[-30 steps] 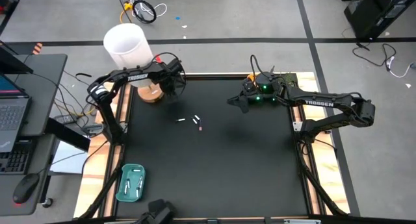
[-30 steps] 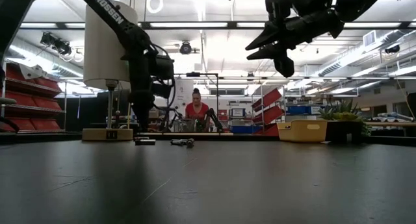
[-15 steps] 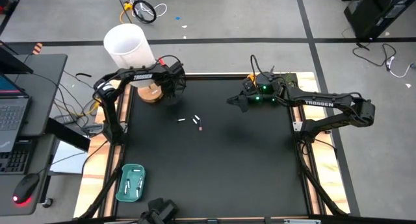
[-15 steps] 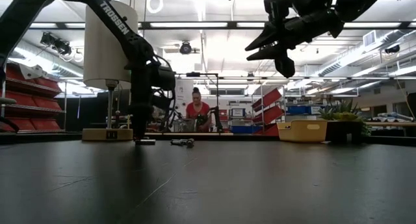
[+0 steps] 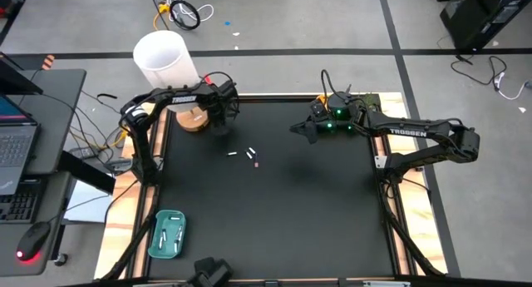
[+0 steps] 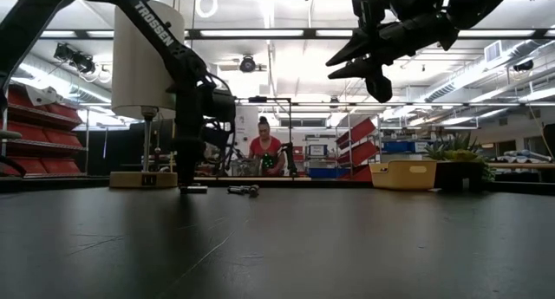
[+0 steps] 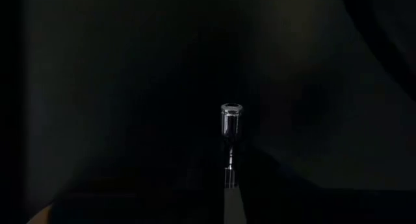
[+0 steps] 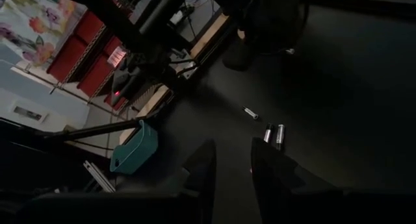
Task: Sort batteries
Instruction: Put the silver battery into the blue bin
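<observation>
Four batteries [image 5: 248, 156] lie mid-table; left claw [image 5: 221, 125] sits behind-left, apparently on one; tray [image 5: 167, 234] front-left.

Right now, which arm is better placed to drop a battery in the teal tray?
Left. The left gripper is down at the table, closed on a battery, with the teal tray on its side. The right gripper hangs raised, open, empty.
</observation>
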### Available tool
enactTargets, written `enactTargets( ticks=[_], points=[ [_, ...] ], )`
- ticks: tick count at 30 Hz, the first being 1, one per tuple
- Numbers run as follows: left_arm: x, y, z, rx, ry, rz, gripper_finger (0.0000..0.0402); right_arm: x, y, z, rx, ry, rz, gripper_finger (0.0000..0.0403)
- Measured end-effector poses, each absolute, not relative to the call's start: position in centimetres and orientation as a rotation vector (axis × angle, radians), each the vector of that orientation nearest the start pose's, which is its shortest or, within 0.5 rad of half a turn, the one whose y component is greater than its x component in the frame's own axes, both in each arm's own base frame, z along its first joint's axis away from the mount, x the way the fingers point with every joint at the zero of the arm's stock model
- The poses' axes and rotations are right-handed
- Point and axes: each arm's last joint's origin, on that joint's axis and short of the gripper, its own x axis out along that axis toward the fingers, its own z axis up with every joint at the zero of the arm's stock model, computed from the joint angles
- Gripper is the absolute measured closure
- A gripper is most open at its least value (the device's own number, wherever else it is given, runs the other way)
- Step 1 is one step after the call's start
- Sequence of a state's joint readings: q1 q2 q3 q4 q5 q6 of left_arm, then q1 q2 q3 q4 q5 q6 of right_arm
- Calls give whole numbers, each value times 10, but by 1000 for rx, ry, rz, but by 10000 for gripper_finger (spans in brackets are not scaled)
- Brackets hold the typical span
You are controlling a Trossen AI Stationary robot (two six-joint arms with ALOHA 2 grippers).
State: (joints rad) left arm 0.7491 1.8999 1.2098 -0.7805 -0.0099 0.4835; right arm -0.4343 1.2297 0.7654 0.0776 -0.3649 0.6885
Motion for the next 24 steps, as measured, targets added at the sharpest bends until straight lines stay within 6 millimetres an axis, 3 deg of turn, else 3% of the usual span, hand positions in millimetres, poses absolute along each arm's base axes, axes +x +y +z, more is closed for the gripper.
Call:
enactTargets(
  ticks=[12, 24],
  points=[
    [257, 223, 157, -95, 1499, 353, 373, 245, -102, 261, 829, 322, -187, 318],
    [264, 224, 232, -241, 1248, 449, 374, 245, -102, 261, 817, 327, -162, 318]
  ],
)
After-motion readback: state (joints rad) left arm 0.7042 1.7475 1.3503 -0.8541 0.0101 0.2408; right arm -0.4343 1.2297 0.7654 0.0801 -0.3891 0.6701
